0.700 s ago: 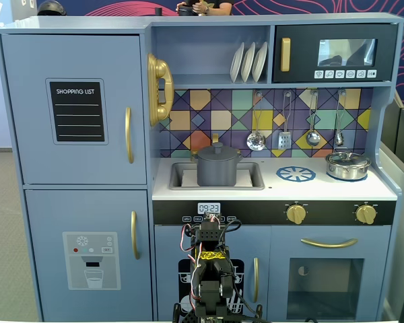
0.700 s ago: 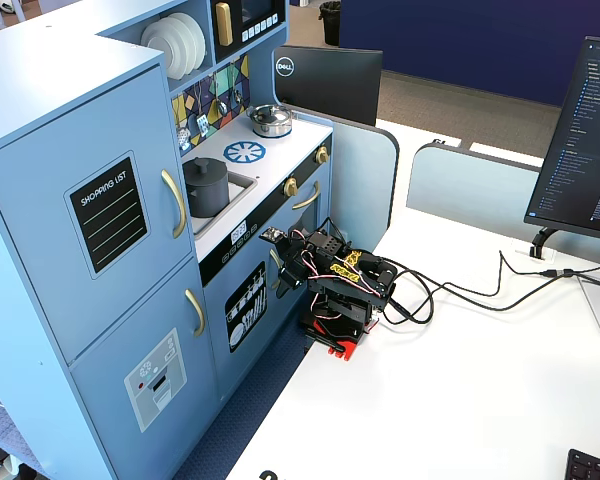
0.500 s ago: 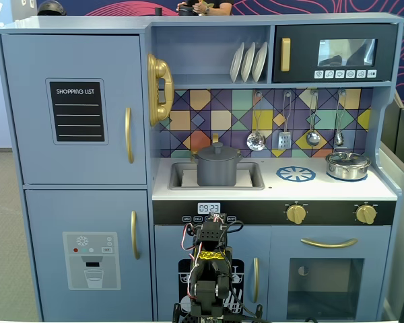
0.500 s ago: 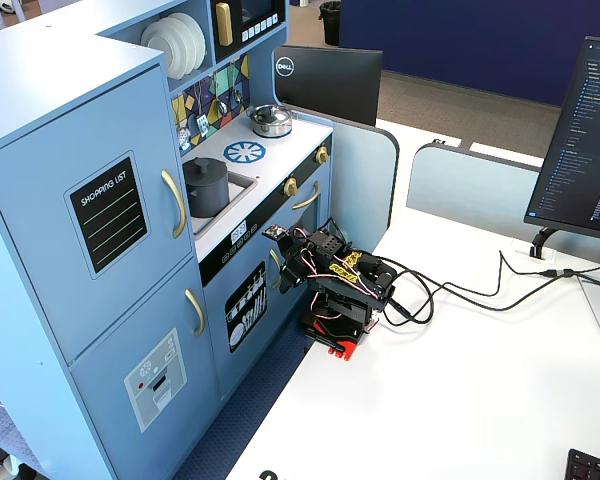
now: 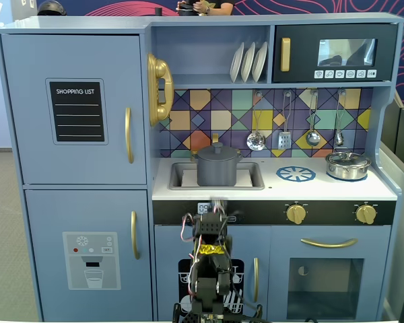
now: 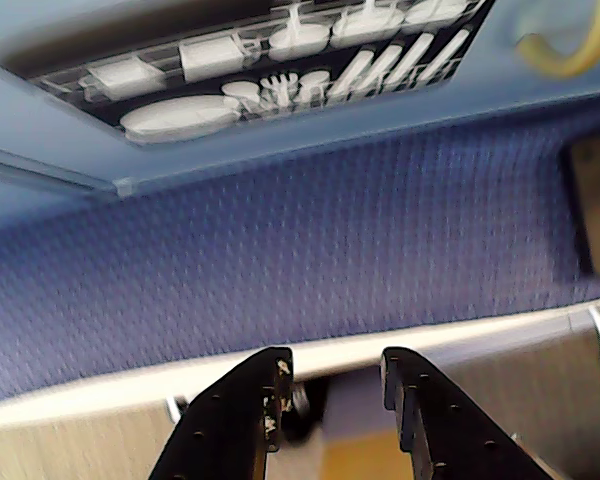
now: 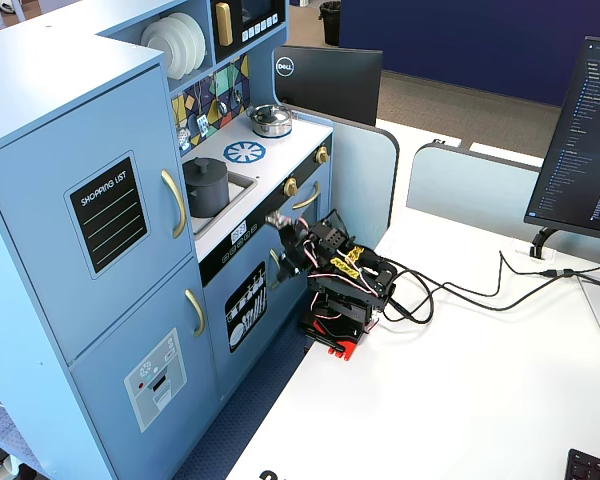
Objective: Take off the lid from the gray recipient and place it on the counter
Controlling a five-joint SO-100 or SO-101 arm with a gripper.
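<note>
The lid [image 5: 218,152] sits on the gray pot [image 5: 219,171] in the sink recess, centre of a fixed view, left of the blue burner print on the white counter [image 5: 269,187]. The silver pot [image 5: 347,165] stands at the counter's right end. Below, folded low on the bench [image 7: 460,400], the arm's claw [image 6: 332,400] hangs narrowly parted and empty, well apart from the pot.

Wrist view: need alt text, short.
Two black gripper fingers, spread apart and holding nothing, rise from the bottom edge with the gripper aimed at textured blue carpet. Above is the toy kitchen's blue front with a black-and-white dishwasher print. The picture is motion-blurred.
</note>
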